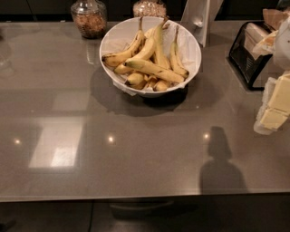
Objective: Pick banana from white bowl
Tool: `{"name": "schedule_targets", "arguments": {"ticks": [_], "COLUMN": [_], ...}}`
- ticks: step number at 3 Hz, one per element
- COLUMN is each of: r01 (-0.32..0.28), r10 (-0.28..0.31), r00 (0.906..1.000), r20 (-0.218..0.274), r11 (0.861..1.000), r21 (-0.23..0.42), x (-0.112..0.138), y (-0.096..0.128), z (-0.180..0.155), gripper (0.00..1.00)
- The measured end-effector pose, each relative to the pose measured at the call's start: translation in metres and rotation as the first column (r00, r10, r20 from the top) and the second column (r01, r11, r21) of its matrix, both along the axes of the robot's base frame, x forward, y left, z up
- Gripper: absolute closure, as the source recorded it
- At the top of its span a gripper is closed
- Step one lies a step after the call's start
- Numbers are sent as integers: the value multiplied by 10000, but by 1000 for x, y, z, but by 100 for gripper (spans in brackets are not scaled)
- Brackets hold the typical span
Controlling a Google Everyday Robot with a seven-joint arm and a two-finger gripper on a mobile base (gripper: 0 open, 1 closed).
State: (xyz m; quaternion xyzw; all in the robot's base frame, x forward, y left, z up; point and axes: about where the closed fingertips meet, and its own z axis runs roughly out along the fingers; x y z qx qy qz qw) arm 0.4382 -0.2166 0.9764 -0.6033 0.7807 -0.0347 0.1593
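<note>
The white bowl (195, 50) stands at the back middle of the grey counter, lined with crumpled white paper and holding several bananas. The banana (155, 70), long and nearly straight, lies across the top of the pile, running from left to lower right. Curved bananas with brown stems lean behind it and short stubby ones lie under it. My gripper (274, 105) shows as pale blocky parts at the right edge of the camera view, well to the right of the bowl and above the counter. It holds nothing that I can see.
Two glass jars (89, 18) (149, 8) with brown contents stand behind the bowl. A white upright stand (199, 20) is just behind the bowl's right side. A black rack (250, 55) with packets sits at the back right. The counter's front edge (136, 198) runs across the bottom.
</note>
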Motion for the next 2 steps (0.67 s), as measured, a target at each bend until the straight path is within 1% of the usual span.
{"name": "schedule_targets", "arguments": {"ticks": [1,2], "r01": [0,-25], "r10": [0,21], "r00": [10000,9999], "r20": [2,148], "r11": [10000,9996], "r21": [3,265], "x": [0,2], "y": [0,3], "z": [0,2], "gripper": [0,0]}}
